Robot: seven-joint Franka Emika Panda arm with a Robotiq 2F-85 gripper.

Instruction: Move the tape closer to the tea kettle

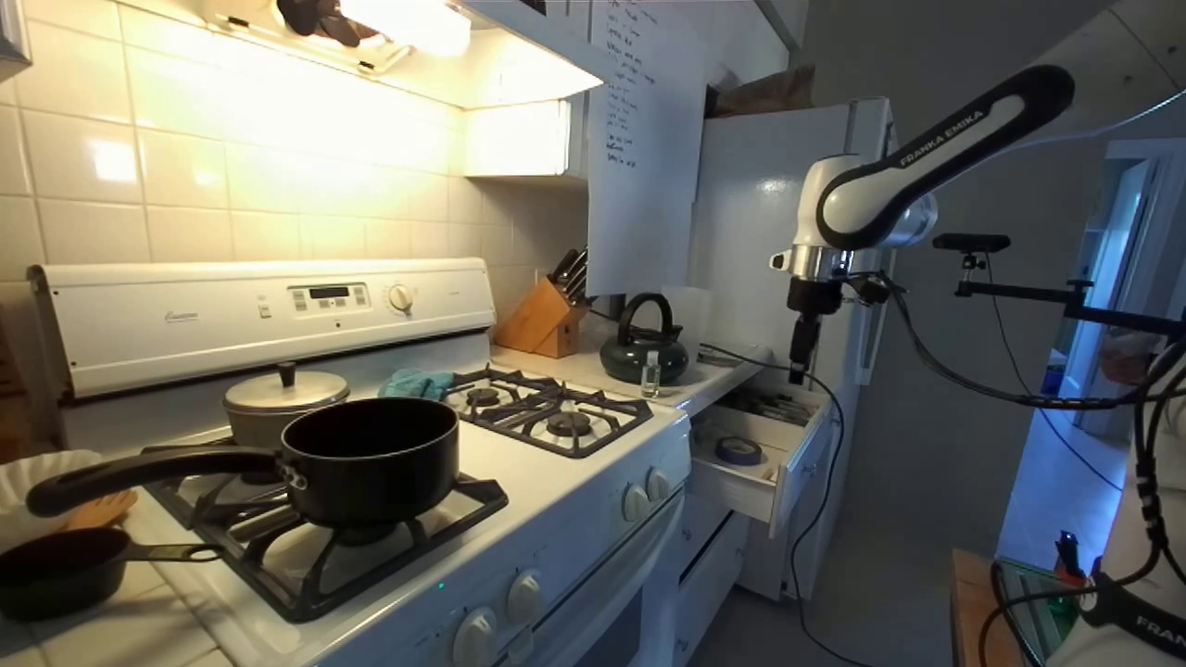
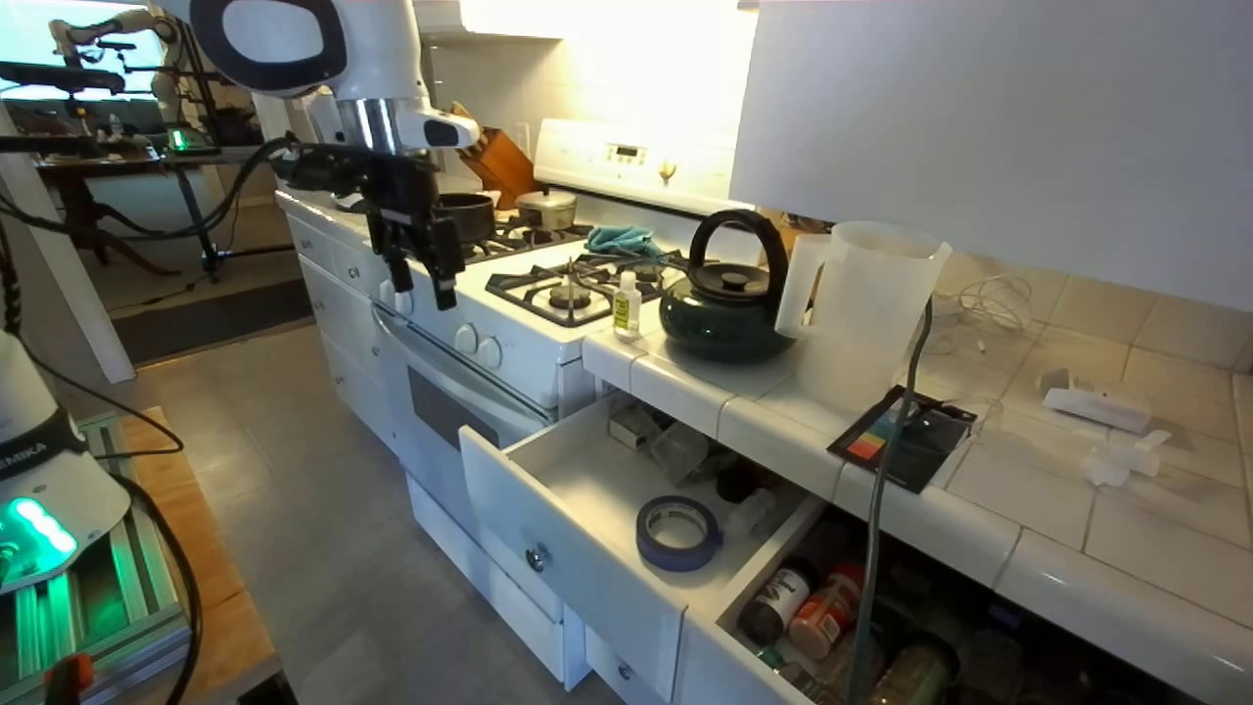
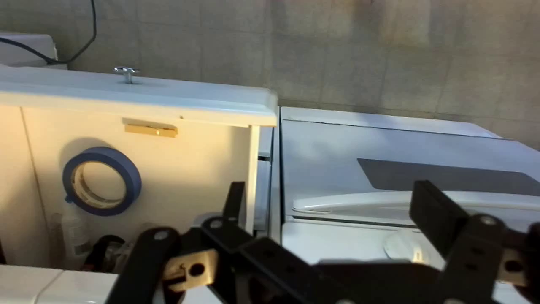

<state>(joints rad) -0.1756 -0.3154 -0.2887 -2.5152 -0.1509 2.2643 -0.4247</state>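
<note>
Counter (image 2: pixel 1028 480) bears one kettle (image 2: pixel 722 318); drawer (image 2: pixel 587 563), one tape (image 2: pixel 677 561).

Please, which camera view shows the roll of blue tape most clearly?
The wrist view: the blue tape appears largest there, seen nearly from above, its whole ring unobstructed. Both exterior views also show it lying in the open drawer, but smaller and at a slant.

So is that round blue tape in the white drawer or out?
In. The round blue tape roll lies inside the open white drawer: all three views show it there.
</note>
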